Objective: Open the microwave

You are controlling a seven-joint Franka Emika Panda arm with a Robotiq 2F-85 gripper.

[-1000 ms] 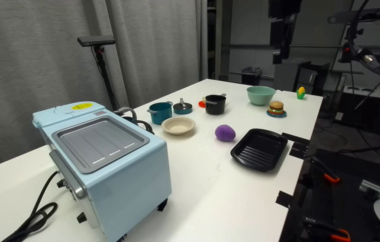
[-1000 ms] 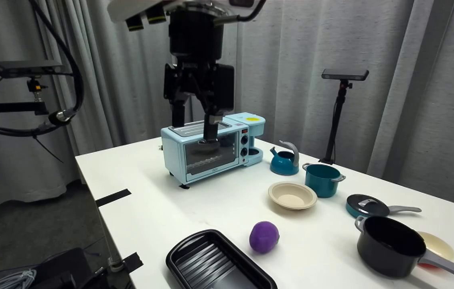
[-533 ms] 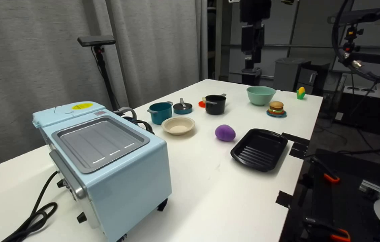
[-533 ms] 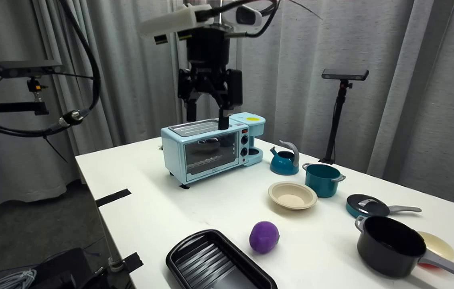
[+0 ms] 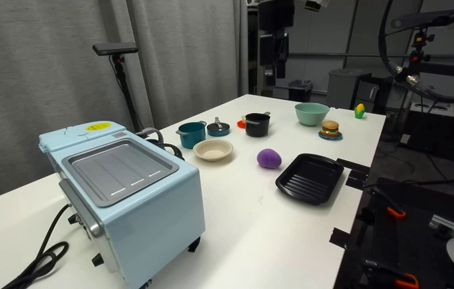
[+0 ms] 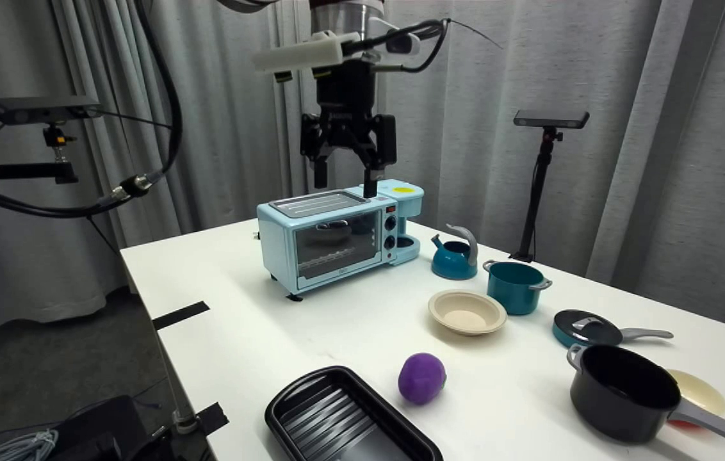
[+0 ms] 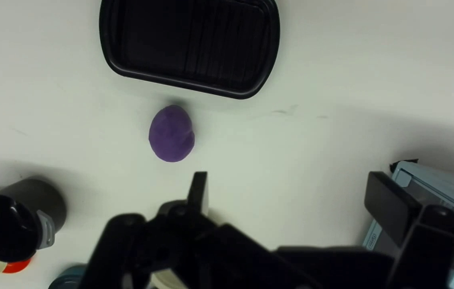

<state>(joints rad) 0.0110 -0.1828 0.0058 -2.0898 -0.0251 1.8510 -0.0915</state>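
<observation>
The microwave, a pale blue countertop oven, stands on the white table in both exterior views (image 5: 159, 224) (image 6: 279, 246). Its dark glass door (image 6: 337, 246) is shut, with a silver-grey handle (image 6: 333, 225) near the top. Knobs are right of the door. A grey tray (image 5: 120, 170) lies on top. In the wrist view the microwave (image 7: 443, 176) shows at the right edge, partly hidden by a finger. My gripper hangs high above the table, open and empty, in both exterior views (image 5: 274, 77) (image 6: 345, 184). In the wrist view its fingers (image 7: 288, 176) are wide apart, touching nothing.
A purple eggplant toy (image 6: 422, 378) and black tray (image 5: 311, 178) lie on the table. A beige bowl (image 6: 467, 312), teal kettle (image 6: 455, 259), teal pot (image 6: 515, 288), lidded pan (image 6: 586, 326) and black pot (image 6: 622, 394) stand nearby. A black cord (image 5: 42, 259) lies beside the microwave.
My gripper has moved away from the camera that faces the oven door, toward the microwave. It no longer covers the glass door there. The fingers stay open. The microwave has not moved.
</observation>
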